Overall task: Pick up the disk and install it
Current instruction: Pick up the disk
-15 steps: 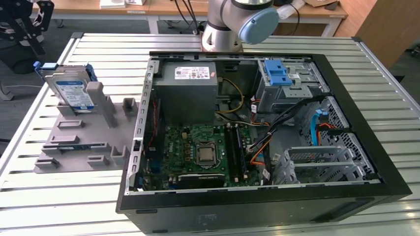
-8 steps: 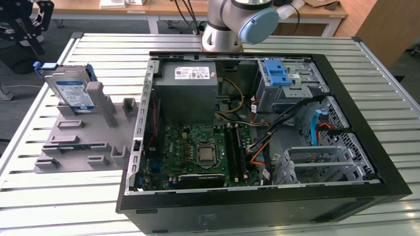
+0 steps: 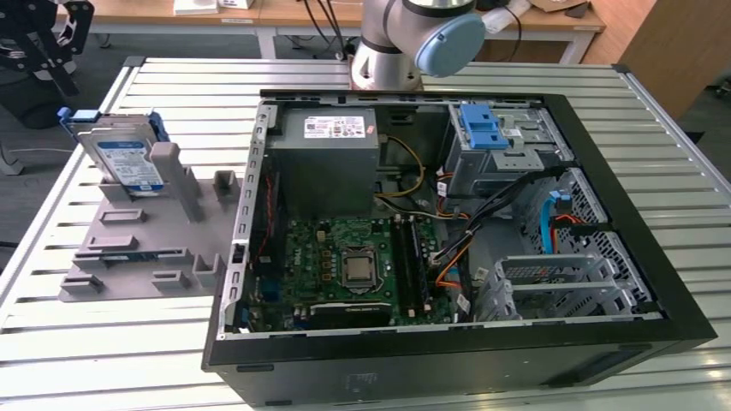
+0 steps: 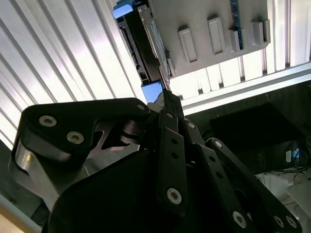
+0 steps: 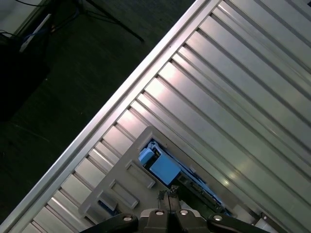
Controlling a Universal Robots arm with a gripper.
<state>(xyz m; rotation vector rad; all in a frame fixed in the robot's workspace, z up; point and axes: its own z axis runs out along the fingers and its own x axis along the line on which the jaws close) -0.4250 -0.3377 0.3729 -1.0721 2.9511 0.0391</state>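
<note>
disk (image 3: 128, 158): silver-grey, wht/blue label, blue frame | table (image 3: 103, 360): silver ribbed | pc case (image 3: 457, 364): blk

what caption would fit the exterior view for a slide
Disk standing upright in a grey holder beside the open computer case, not yet picked up

The disk (image 3: 126, 161) stands upright in a grey holder (image 3: 128, 257) beside the open computer case (image 3: 400, 358).

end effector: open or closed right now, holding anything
End effector: closed, holding nothing; the disk stands apart in the grey holder.
</note>
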